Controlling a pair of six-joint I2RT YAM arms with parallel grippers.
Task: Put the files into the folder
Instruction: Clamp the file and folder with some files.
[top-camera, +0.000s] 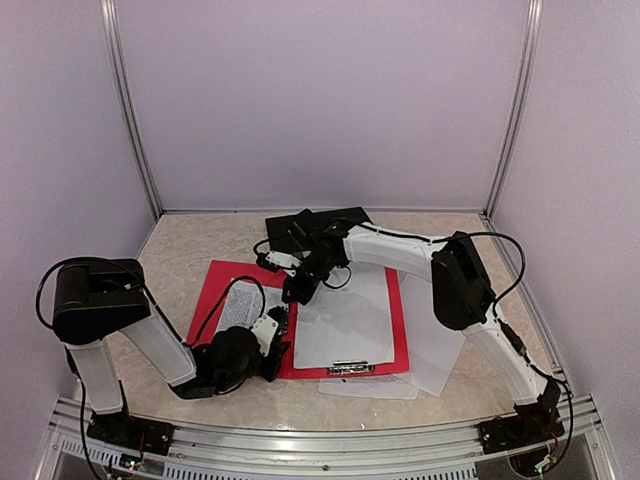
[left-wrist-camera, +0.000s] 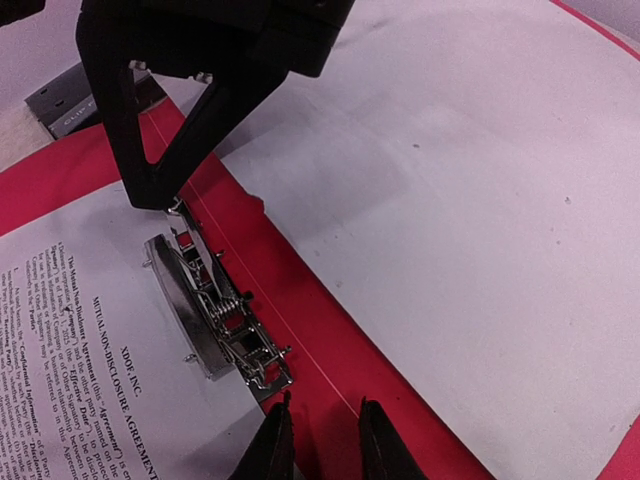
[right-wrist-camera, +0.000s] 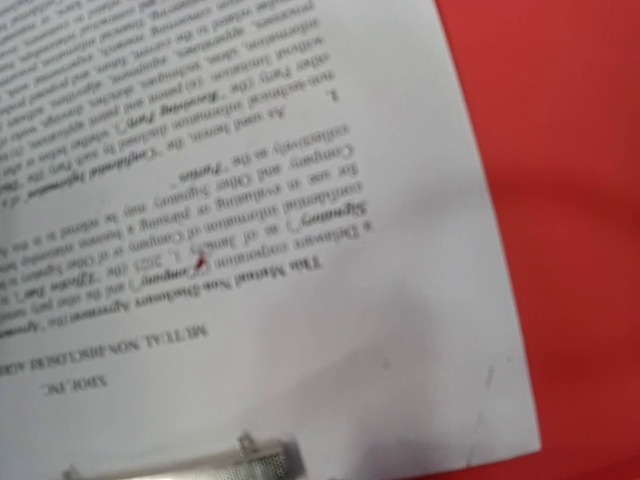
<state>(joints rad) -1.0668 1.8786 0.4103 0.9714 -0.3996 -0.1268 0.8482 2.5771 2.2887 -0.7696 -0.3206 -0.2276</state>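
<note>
A red folder (top-camera: 215, 290) lies open on the table. A printed sheet (top-camera: 240, 305) lies on its left half and a blank white sheet (top-camera: 345, 320) on its right half. In the left wrist view a metal spring clip (left-wrist-camera: 215, 310) sits at the printed sheet's (left-wrist-camera: 70, 350) edge, beside the red spine (left-wrist-camera: 300, 300). My right gripper (top-camera: 298, 290) hangs over the spine, and one black finger (left-wrist-camera: 150, 150) touches the clip's end. Its own view shows only the printed sheet (right-wrist-camera: 250, 200), the folder (right-wrist-camera: 560, 200) and the clip (right-wrist-camera: 200, 465). My left gripper (left-wrist-camera: 320, 445) rests slightly open on the spine.
More white sheets lie loose on the table, to the right of the folder (top-camera: 435, 345) and under its near edge (top-camera: 370, 388). A black flat object (top-camera: 320, 225) lies at the back. A small metal clamp (top-camera: 350, 368) sits at the folder's near edge. Walls enclose the table.
</note>
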